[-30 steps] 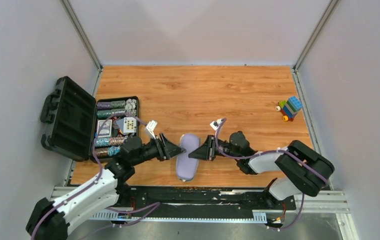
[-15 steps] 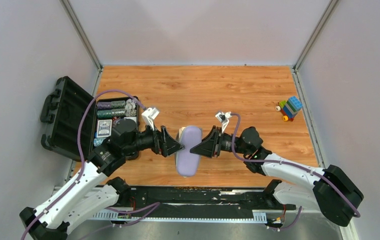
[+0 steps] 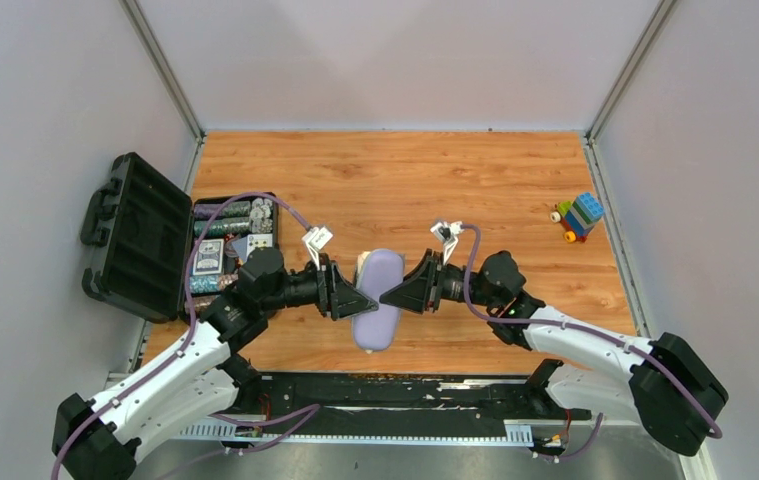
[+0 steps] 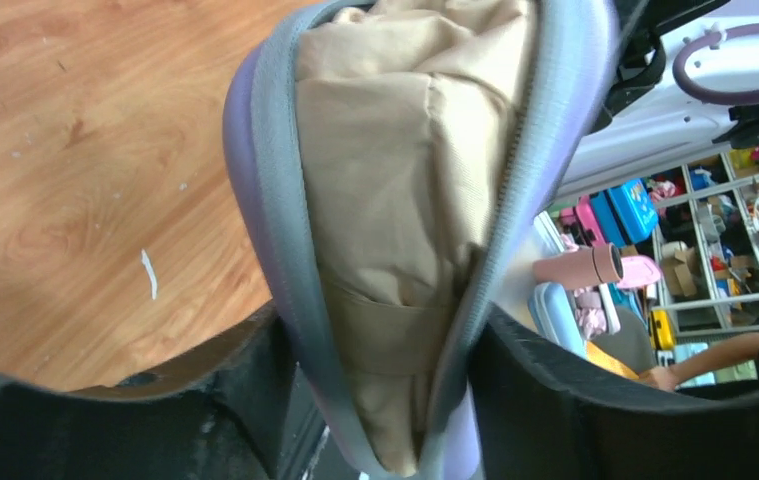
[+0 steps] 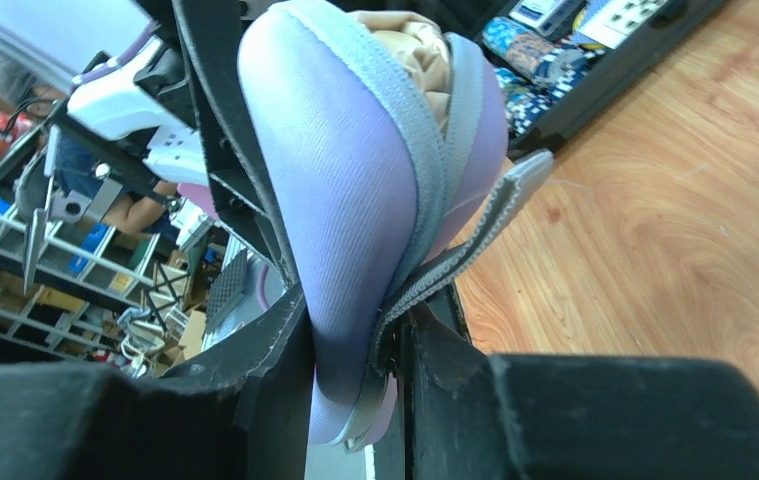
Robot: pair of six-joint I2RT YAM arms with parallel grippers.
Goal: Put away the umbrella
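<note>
At the far left stands an open black poker-chip case (image 3: 145, 235), chips and cards in its tray. The left gripper (image 3: 358, 301) sits astride the middle of the lilac zip case (image 3: 382, 272), jaws wide, with a finger (image 4: 235, 400) pressed against each outer side of it. The umbrella (image 4: 405, 180) lies inside that case, its beige fabric and strap showing through the unzipped gap. From the right, the right gripper (image 3: 388, 297) is pinched narrowly on the case's shell by the grey zip edge. A toy block vehicle (image 3: 579, 216) sits far right on the wooden table (image 3: 405, 170).
</note>
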